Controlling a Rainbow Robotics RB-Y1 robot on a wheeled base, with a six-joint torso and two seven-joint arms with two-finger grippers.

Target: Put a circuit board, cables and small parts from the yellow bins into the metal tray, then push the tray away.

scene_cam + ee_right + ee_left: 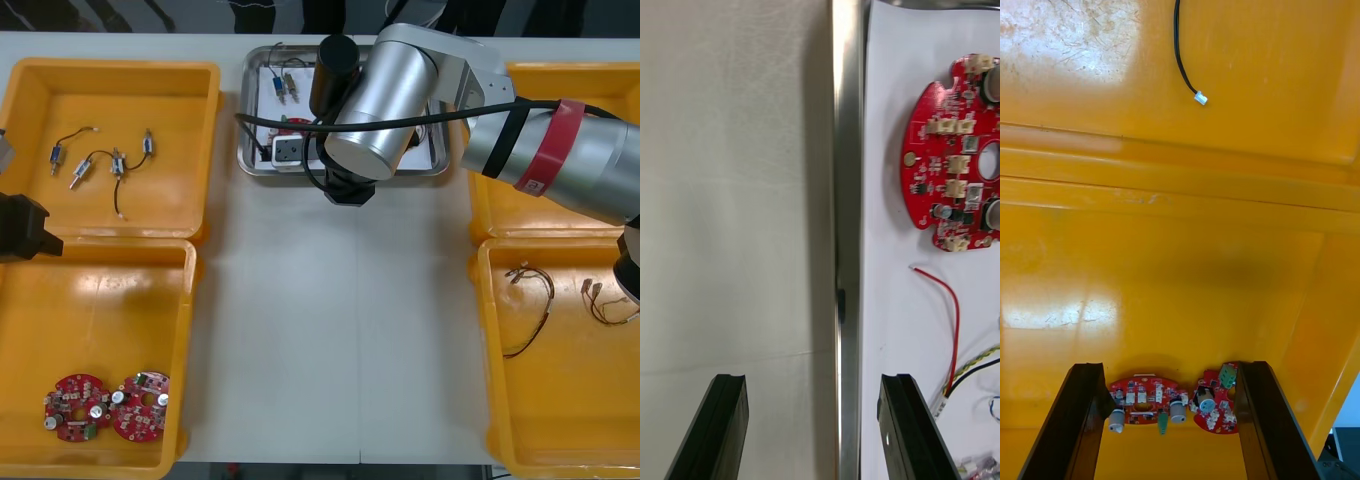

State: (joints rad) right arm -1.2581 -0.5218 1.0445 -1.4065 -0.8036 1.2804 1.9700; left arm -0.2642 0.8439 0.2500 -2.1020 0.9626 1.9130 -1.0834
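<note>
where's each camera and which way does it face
Front view: above the arms, looking down; right arm over the metal tray.
Right wrist view: on that wrist, facing the tray's rim; open right gripper straddles it.
Left wrist view: on that wrist, facing two circuit boards in a yellow bin; open left gripper.
Shared: front and left wrist show those boards.

Metal tray rim: polished, mirror-bright; inside white, matt, paper-like. Yellow bin: glossy plastic, fine scuffs catching light. Surface: pale, matt, faintly leathery grain. Right arm casing: smooth satin silver metal.
</note>
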